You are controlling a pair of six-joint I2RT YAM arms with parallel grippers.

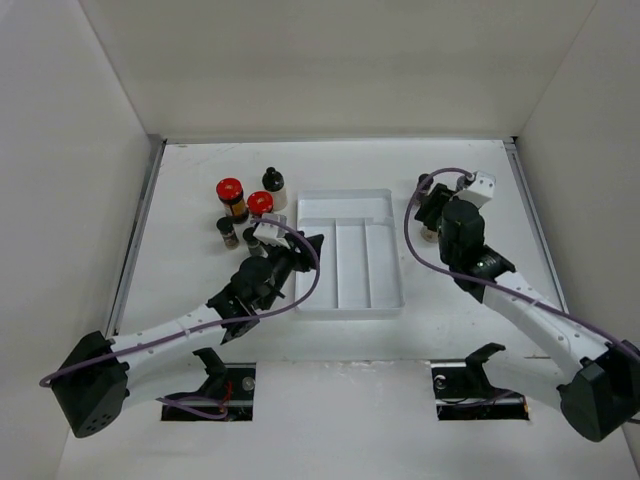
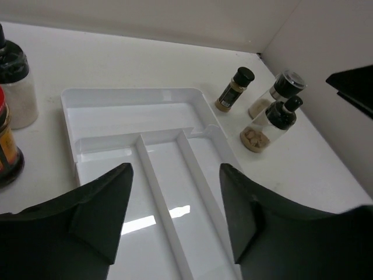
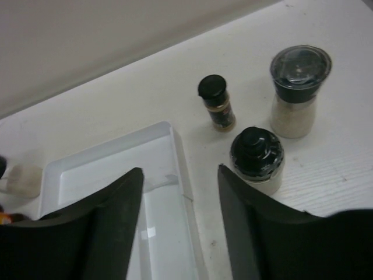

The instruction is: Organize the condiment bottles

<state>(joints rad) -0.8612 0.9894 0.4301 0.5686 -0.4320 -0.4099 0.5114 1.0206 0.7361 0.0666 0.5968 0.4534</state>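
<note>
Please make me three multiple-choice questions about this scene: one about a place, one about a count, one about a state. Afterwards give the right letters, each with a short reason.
1. Where do the two red-capped jars stand?
A. left of the tray
B. inside it
C. right of it
2. How many bottles stand right of the tray?
A. one
B. three
C. six
3. The tray is:
A. full
B. upside down
C. empty
Answers: 1 A, the top view shows both left of it. 2 B, the right wrist view shows three there. 3 C, all four compartments are bare.
</note>
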